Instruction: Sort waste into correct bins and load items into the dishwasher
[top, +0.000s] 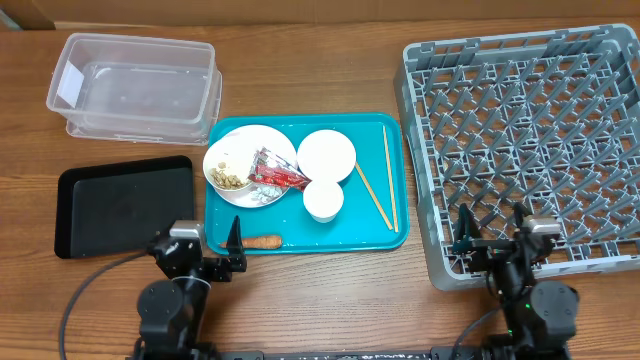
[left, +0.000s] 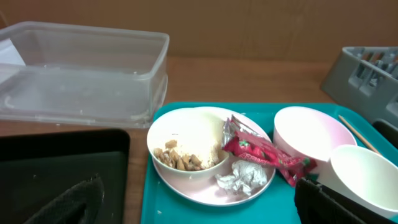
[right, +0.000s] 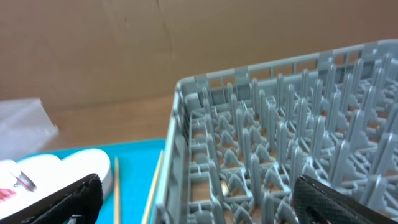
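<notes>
On the teal tray (top: 390, 235) a white plate (top: 262, 193) carries a bowl of beige scraps (left: 186, 160), crumpled paper (left: 242, 177) and a red-and-white wrapper (top: 277, 172). Beside it are a white bowl (top: 327, 155), a small cup (top: 323, 200) and chopsticks (top: 388, 185). A carrot (top: 262, 241) lies at the tray's near edge. The clear tub (top: 135, 85) and black tray (top: 125, 205) are on the left, the grey rack (top: 530, 140) on the right. My left gripper (top: 197, 243) hangs open over the black tray's corner. My right gripper (top: 492, 232) is open at the rack's near edge.
Brown cardboard lines the back of the wooden table. Both arm bases stand at the near edge. The rack's left wall (right: 177, 143) rises close to the chopsticks (right: 116, 193) and the teal tray's right rim.
</notes>
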